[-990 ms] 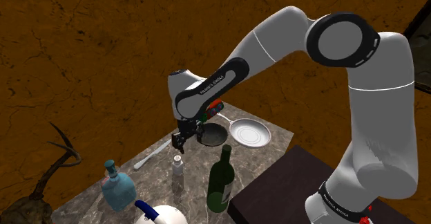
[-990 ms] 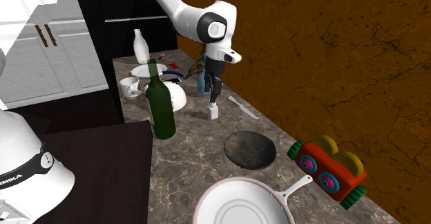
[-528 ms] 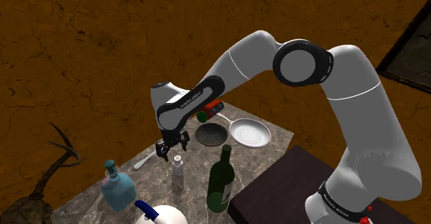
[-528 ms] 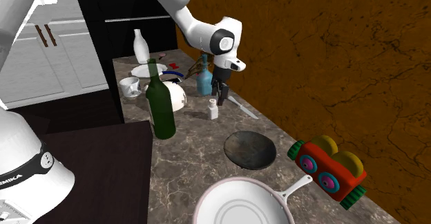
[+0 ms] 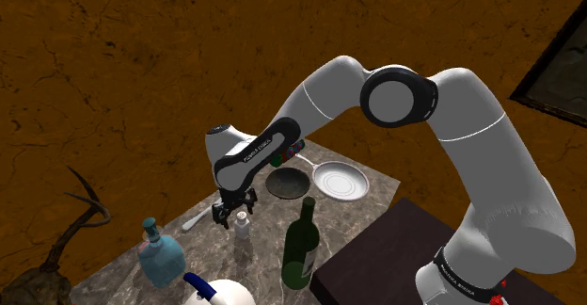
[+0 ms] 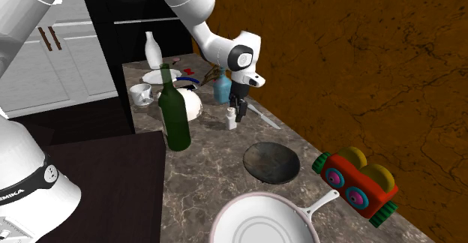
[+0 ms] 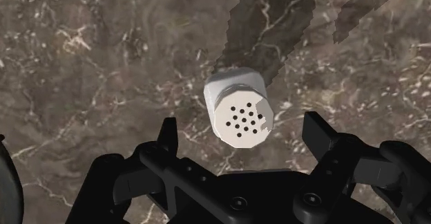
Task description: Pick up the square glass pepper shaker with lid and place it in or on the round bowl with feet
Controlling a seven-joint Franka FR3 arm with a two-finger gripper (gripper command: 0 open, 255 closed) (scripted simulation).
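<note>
1. Hanging over the marble counter (image 6: pixel 202 196), the white arm (image 5: pixel 320 96) reaches down at the shaker end. The approach looks about finished.
2. The dark round bowl (image 5: pixel 289 184) sits empty next to a white pan (image 5: pixel 341 179), well apart from the shaker, so placing is not yet done.
3. The gripper (image 7: pixel 241 127) hovers just above the shaker lid with its fingers (image 7: pixel 168 129) spread wide, holding nothing.
4. The pepper shaker (image 7: pixel 239 110) stands upright on the counter with its perforated lid facing up at the hand. It sits in the gap between the two fingers and touches neither, so it is not grasped yet.
5. My read is that this is an early stage. What's left is to drop a little, close on the shaker, lift it, carry it to the bowl and let go.
</note>
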